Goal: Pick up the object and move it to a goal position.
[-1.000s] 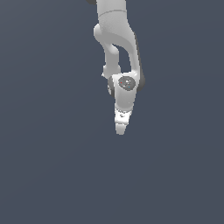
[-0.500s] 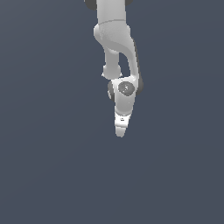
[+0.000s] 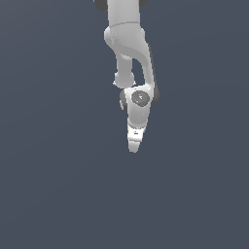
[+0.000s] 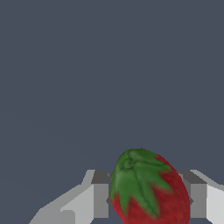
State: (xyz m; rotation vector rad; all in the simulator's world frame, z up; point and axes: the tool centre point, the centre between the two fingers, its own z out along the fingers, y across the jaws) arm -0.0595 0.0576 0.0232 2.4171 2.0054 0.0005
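Dark red strawberry with green leafy cap; grey-white fingers.

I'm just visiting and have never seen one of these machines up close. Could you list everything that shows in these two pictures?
strawberry: one, dark red with green leaves, between the two fingers of the tool in the wrist view; it does not show in the exterior view, where the tool hides it.
ground: one, plain dark grey-blue surface filling both views, nothing else on it that shows.
arm: one, white with dark joints, coming down from the top of the exterior view.
tool: one, white and grey, at the arm's lower end, pointing down; its fingers stand on either side of the strawberry and look closed on it.
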